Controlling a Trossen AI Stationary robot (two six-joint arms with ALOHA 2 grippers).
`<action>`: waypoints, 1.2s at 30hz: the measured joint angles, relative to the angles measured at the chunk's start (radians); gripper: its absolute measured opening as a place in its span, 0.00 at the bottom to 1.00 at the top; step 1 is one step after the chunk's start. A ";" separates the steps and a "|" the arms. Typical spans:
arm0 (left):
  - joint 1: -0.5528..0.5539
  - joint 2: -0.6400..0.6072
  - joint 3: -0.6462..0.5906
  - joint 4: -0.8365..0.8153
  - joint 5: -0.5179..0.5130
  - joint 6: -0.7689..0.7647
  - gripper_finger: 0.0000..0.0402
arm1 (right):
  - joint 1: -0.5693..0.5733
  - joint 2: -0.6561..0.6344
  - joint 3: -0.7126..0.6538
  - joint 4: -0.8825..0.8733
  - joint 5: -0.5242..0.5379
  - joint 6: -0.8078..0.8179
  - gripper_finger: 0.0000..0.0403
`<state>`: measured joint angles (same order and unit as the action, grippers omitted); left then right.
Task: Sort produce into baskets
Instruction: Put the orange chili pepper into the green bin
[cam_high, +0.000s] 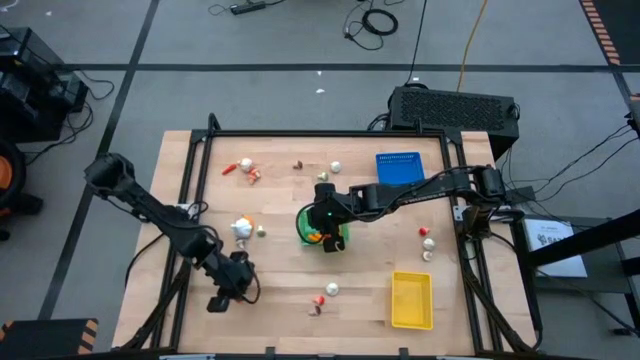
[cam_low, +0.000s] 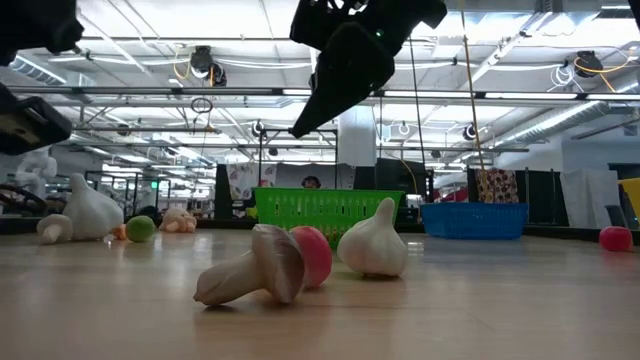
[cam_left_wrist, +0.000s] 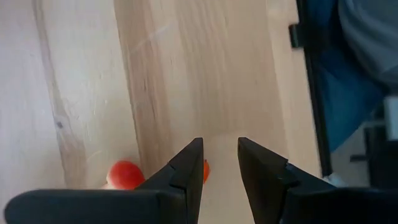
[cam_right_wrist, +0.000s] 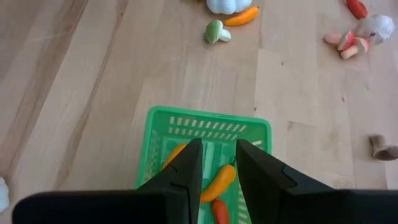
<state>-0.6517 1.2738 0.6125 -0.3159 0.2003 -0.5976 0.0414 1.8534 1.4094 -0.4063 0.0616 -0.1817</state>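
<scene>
The green basket (cam_high: 322, 228) stands mid-table with orange pieces (cam_right_wrist: 219, 180) inside it. My right gripper (cam_high: 327, 222) hovers open above it, nothing between its fingers. The blue basket (cam_high: 398, 168) rests at the far right and the yellow basket (cam_high: 411, 300) at the near right. Produce lies scattered on the table: a white garlic (cam_high: 241, 226), red pieces (cam_high: 232, 168), and a mushroom, a red piece and a garlic (cam_low: 372, 243) near the front. My left gripper (cam_high: 225, 296) is low over the near left of the table, open, with a red piece (cam_left_wrist: 124, 174) beside one finger.
A black frame (cam_high: 300, 133) borders the wooden table. More pieces lie at the right (cam_high: 427, 243) and the far middle (cam_high: 337, 166). Bare wood (cam_high: 280, 270) shows between the left gripper and the front pieces. A dark box (cam_high: 455, 105) stands beyond the far right corner.
</scene>
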 joint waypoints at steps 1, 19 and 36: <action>-0.004 0.006 0.000 0.000 0.000 0.025 0.26 | 0.000 0.000 0.000 0.000 0.000 -0.002 0.22; -0.051 0.110 0.000 -0.012 0.004 0.246 0.26 | 0.000 0.000 0.000 0.024 0.000 -0.040 0.22; -0.077 0.208 0.003 -0.005 -0.009 0.270 0.26 | 0.000 0.000 0.000 0.044 -0.012 -0.066 0.22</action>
<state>-0.7292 1.4815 0.6151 -0.3206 0.1914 -0.3272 0.0410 1.8534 1.4094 -0.3626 0.0498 -0.2481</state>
